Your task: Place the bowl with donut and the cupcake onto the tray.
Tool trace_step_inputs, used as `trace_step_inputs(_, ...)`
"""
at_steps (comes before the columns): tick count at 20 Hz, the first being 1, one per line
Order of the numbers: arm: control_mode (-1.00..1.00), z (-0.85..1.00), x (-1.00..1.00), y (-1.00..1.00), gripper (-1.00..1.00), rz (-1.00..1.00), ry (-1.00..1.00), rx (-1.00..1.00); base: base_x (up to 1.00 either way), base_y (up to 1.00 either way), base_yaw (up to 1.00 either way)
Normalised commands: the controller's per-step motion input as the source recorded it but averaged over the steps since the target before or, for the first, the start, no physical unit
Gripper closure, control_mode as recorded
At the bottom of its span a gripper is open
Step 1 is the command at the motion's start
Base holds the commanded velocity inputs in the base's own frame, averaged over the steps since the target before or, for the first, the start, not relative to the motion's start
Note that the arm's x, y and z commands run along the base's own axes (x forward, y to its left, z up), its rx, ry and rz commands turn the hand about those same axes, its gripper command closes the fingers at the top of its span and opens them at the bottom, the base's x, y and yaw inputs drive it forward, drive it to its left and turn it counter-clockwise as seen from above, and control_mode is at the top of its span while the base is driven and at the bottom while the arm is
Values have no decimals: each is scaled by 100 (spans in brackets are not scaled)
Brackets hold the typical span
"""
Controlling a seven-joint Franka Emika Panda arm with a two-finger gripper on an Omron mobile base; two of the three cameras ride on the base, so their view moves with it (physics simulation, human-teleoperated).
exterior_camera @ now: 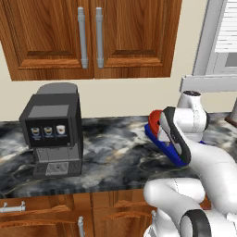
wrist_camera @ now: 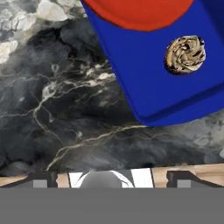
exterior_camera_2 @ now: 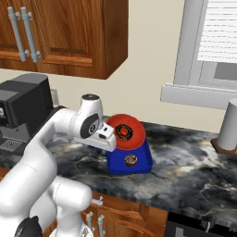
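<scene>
Gripper hidden behind wrist in base views, tips barely visible at bottom of hand view; cannot tell if spread or pressed together. Hand hovering over dark marble counter (exterior_camera_2: 185, 171) beside tray's left edge, apart from it. Blue tray (exterior_camera_2: 143, 163) flat on counter near front edge, right of coffee machine (exterior_camera: 53, 134). Red bowl (exterior_camera_2: 137, 128) on tray's rear part, overhanging back rim. Donut (exterior_camera_2: 124, 132) inside bowl, near centre. Cupcake (wrist_camera: 185, 54) on tray's front part, just ahead of bowl, not touching it. Wooden cabinets (exterior_camera: 92, 34) above, window (exterior_camera_2: 217, 37) at right, grey cylinder (exterior_camera_2: 228, 125) far right on counter.
</scene>
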Motion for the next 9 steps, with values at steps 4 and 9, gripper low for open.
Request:
trace_step_inputs(4,-100,0,-9,51,-100,13,0,0,0,0,0)
trace_step_inputs(9,-100,1,0,2,-100,2,0,0,0,0,0)
